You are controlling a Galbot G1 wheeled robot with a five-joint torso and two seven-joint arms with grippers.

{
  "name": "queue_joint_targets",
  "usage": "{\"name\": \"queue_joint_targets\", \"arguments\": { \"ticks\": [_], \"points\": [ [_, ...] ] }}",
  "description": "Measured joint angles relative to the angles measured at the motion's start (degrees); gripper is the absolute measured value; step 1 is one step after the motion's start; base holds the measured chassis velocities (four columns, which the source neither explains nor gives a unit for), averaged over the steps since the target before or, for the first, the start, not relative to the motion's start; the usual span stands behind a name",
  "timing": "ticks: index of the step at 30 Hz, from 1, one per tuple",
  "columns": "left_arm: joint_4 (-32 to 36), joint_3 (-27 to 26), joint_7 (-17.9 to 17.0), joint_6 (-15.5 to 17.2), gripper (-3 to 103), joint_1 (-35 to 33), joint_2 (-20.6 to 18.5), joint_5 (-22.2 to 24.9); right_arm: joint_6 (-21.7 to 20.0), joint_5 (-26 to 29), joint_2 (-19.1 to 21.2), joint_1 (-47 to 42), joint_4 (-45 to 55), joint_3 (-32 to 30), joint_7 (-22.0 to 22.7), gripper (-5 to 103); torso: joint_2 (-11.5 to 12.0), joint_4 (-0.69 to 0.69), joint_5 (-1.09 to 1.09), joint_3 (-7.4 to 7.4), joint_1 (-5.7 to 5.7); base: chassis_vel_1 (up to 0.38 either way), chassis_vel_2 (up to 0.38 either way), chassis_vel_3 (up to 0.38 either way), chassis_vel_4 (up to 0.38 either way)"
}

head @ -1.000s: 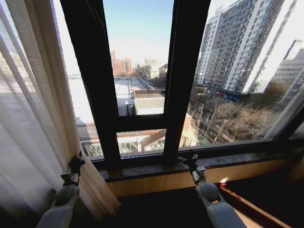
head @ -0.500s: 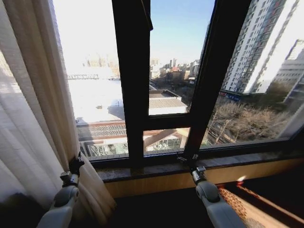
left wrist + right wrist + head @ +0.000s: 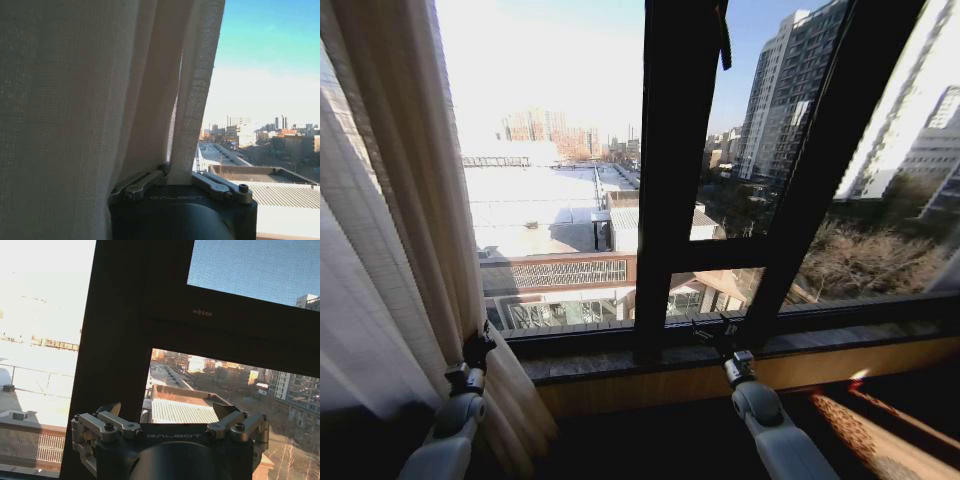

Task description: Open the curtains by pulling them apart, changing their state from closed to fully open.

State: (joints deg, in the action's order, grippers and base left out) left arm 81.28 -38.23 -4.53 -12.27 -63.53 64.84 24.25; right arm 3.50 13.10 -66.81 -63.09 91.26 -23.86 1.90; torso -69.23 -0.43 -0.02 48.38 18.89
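Window frame (image 3: pixel 680 170) shifted rightward; left end effector (image 3: pixel 172 177) fingertips buried in curtain (image 3: pixel 90 100).

Strong backlit daylight, blown-out glare upper left, dark interior, edge distortion

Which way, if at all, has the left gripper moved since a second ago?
Yes. The left gripper, shut on the curtain, has moved left. Its gap to the dark window post has widened, though the camera shifted too.
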Motion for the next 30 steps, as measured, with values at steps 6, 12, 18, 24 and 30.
{"name": "queue_joint_targets", "arguments": {
  "ticks": [6, 12, 18, 24, 30],
  "points": [
    [0.00, -0.06, -0.05, 0.16, 0, -0.23, 0.02, -0.02, 0.00, 0.00, 0.02, 0.00, -0.01, -0.01, 0.00, 100, 0.01, -0.04, 0.07, 0.01, 0.00, 0.006, 0.015, 0.001, -0.017],
    [0.01, -0.15, -0.07, 0.19, 0, -0.24, 0.04, -0.03, 0.00, 0.00, 0.05, 0.00, -0.01, -0.04, 0.02, 100, 0.00, -0.06, 0.03, 0.00, -0.01, -0.005, -0.027, -0.023, 0.008],
    [-0.23, -0.23, -0.11, 0.16, 0, -0.23, 0.03, -0.04, 0.00, 0.00, 0.02, 0.00, -0.01, -0.02, 0.02, 100, 0.01, -0.03, 0.03, 0.00, 0.00, 0.162, 0.088, -0.148, -0.083],
    [-0.52, -0.23, -0.12, 0.06, 0, -0.12, 0.03, -0.10, 0.00, 0.00, 0.02, 0.00, -0.01, -0.02, 0.02, 100, 0.00, -0.04, 0.03, -0.01, -0.01, 0.243, 0.169, -0.254, -0.182],
    [-0.78, -0.26, -0.15, -0.15, 0, -0.08, 0.03, -0.14, 0.00, 0.00, 0.00, 0.00, 0.00, 0.00, 0.01, 100, 0.00, 0.00, 0.00, -0.01, -0.01, 0.163, 0.114, -0.151, -0.113]
  ]
}}
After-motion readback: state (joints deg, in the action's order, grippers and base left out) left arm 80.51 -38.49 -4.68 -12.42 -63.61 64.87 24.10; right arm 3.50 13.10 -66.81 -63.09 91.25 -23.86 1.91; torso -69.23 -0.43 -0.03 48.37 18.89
